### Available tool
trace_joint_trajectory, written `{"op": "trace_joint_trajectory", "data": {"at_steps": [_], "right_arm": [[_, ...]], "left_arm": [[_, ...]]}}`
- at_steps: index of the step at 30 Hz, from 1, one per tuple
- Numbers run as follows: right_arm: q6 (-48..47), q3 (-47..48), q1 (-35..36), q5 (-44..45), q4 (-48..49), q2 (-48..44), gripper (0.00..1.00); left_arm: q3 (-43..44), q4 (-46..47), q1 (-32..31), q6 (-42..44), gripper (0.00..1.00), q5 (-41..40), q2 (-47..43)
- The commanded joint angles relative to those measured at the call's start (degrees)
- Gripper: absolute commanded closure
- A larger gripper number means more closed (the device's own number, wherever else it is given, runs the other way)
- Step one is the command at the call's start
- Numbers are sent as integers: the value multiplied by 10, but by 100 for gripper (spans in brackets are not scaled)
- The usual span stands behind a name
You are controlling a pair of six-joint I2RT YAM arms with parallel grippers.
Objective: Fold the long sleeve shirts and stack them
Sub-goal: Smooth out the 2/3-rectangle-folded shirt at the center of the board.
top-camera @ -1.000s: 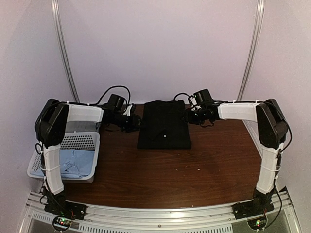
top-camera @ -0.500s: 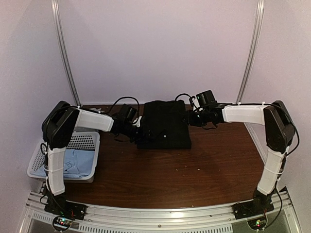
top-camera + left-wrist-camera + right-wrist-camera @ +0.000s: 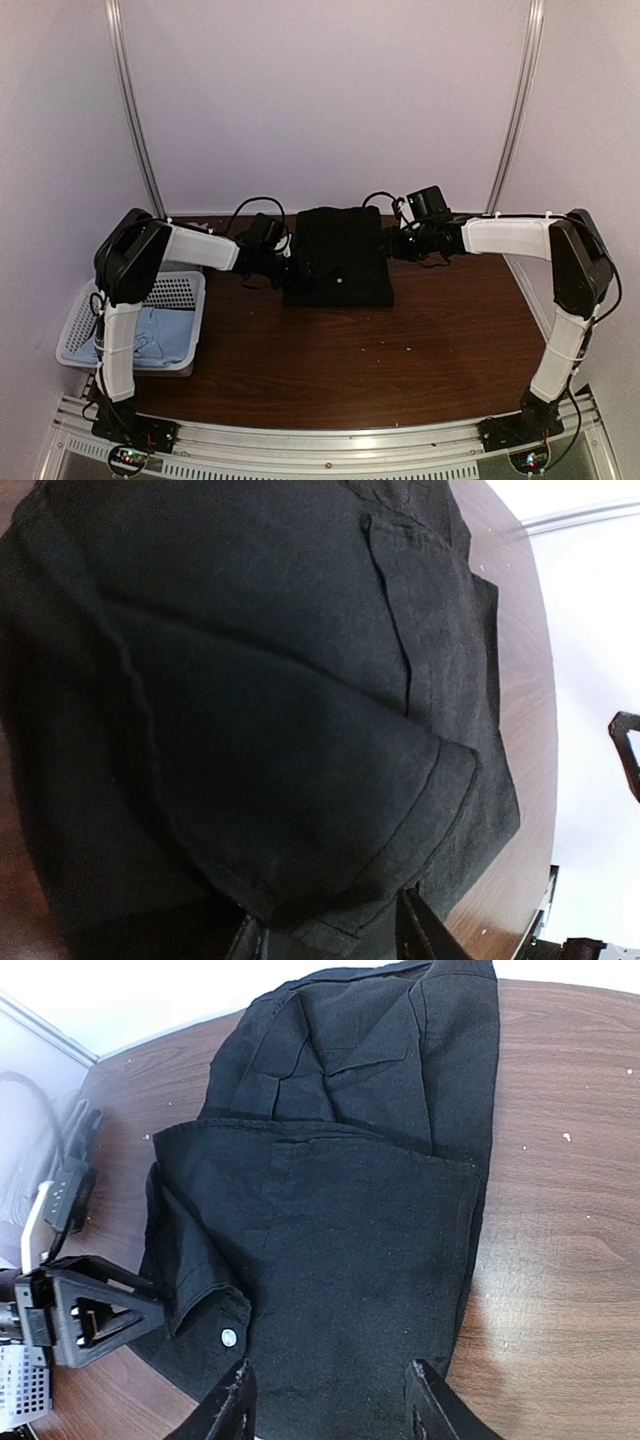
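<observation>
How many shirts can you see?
2. A folded black shirt lies at the table's far middle; a light blue shirt sits in the white basket at the left. Others may hide underneath.

The left arm [image 3: 195,247] has swung away from the basket [image 3: 75,340] and its gripper has come nearer the front of the table [image 3: 400,350]. The left gripper [image 3: 291,264] was already at the black shirt's left side. It is still at the shirt's left side. The right arm [image 3: 500,236] has hardly moved its gripper, and its elbow is now a little further out to the right.
</observation>
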Motion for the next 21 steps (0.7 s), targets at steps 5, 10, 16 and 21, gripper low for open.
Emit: {"op": "trace_joint_trajectory", "data": {"at_steps": [5,10,16,21], "right_arm": [[5,-11,3,0,9,-37,49],[3,-12,3,1,6,-40,49],[-4,-5,3,3,-7,-39,49],[-14,-5,4,6,-17,-40,49]], "left_arm": [[65,87,-2,-7,74,-17,48],[150,118,1,9,75,-23,94],[295,88,10,21,52,-14,190],[337,87,20,26,40,-11,212]]}}
